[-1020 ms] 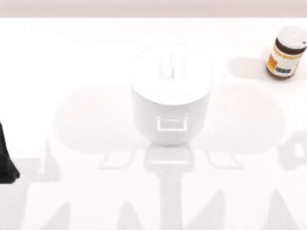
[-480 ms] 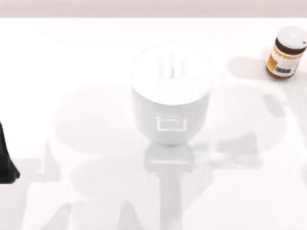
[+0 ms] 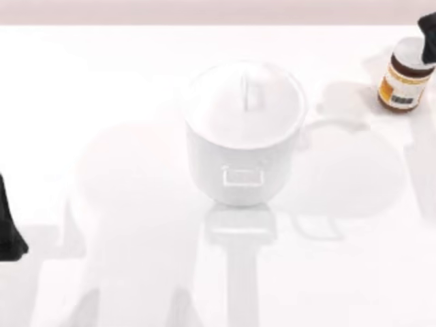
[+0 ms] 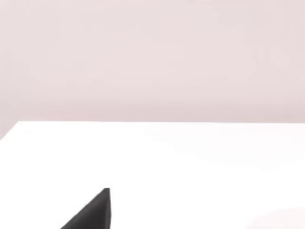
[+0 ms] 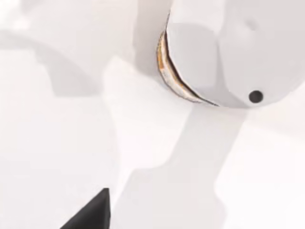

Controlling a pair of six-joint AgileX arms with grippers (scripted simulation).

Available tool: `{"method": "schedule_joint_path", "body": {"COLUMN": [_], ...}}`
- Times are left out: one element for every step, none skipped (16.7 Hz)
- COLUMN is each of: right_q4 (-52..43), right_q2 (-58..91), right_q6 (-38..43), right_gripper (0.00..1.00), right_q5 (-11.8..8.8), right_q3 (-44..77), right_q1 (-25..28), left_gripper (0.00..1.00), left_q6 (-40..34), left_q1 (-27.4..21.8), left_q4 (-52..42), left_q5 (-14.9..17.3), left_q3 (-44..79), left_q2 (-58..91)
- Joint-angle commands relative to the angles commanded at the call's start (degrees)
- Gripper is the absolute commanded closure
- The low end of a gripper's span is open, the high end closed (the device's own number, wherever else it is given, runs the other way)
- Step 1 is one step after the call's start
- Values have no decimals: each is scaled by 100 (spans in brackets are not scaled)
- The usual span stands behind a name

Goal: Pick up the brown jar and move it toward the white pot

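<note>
The brown jar [image 3: 403, 80], with its white lid and orange-and-white barcode label, stands upright at the far right of the table. My right gripper [image 3: 428, 30] shows as a dark shape at the top view's right edge, overlapping the far side of the jar's lid. In the right wrist view the jar [image 5: 224, 47] is seen from above, ahead of one dark fingertip [image 5: 93, 214], with nothing held; the gripper is open. The white pot [image 3: 244, 136] stands mid-table, lid on, its side handle [image 3: 243, 177] facing the front. My left gripper [image 3: 8, 231] is parked open at the left edge.
The table's far edge [image 4: 152, 122] runs close behind the jar and the pot. Bare white tabletop [image 3: 347, 157] lies between the jar and the pot, crossed only by shadows.
My right gripper has come into the top view at the upper right and now hangs over the jar; its shadow has shifted across the table. Jar, pot and left arm have not moved.
</note>
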Motion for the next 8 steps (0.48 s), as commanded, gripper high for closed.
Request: {"method": "schedule_joint_path", "body": {"right_q4": [-146,-276,-389,-486,-562,-620,-664,-693], "right_q2": [411,789,1131,1437,1690,1895,2054,2167], "right_q6": [-98,-187,-269,-343,-406,-458,-500,-529], "right_gripper": [0,0,0,0,0,0,0,0], "right_q5": [-36,-69,-101,-130,-156,-178,-196,-209], "right_q3": [469,903,1300,1656,1953,2196,2385,2517], "right_q1": [10,21,31,41,51,60,68,74], "left_gripper": [0,0,0,0,0,0,0,0], "left_q6": [0,0,0,0,0,0,0,0], "left_q1": [0,0,0,0,0,0,0,0], "left_q4": [0,0,0,0,0,0,0,0], "left_q5": [0,0,0,0,0,0,0,0], "left_q3": [0,0,0,0,0,0,0,0], "left_q2": [0,0,0,0,0,0,0,0]}}
